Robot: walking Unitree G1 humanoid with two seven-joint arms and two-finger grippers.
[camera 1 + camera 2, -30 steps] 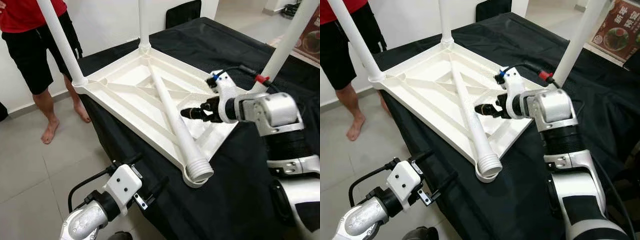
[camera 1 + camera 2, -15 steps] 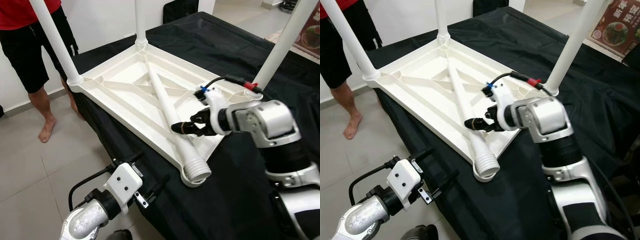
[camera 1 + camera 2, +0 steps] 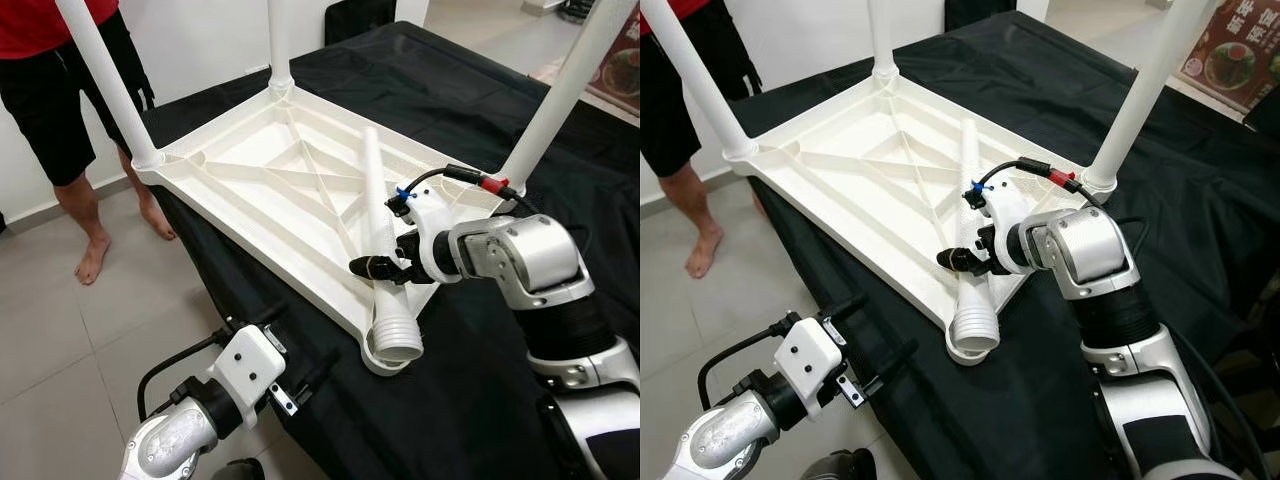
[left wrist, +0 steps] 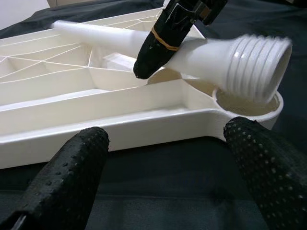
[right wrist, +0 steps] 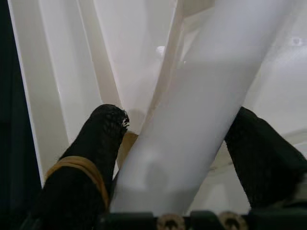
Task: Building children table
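An upturned white tabletop (image 3: 260, 180) lies ribbed side up on a desk (image 3: 470, 380) draped in black cloth. Three white legs stand upright in its corner sockets: one at the far left corner (image 3: 105, 75), one at the far corner (image 3: 279, 40), and one at the right corner (image 3: 560, 90). The near socket (image 3: 385, 358), at the corner over the near part of the desk, holds no leg.

The loose leg (image 3: 378, 230) lies across the ribs, its threaded end (image 3: 397, 335) resting just above the near socket and its plain end pointing toward the far right edge of the tabletop. The right gripper (image 3: 385, 268) reaches in from the right; its fingers (image 5: 86, 163) are clamped on the loose leg, one on each side of the tube, a short way up from the thread. One finger wears a yellow band (image 5: 72, 165). A black cable with a red plug (image 3: 495, 185) runs along the right forearm.

The left gripper (image 4: 168, 158) hangs low off the desk's near edge, to the left of the tabletop's near corner, its fingers (image 4: 72, 172) spread wide apart and holding nothing.

A person (image 3: 60, 90) in a red shirt and black shorts stands barefoot on the tiled floor (image 3: 70, 340) beyond the far left corner.
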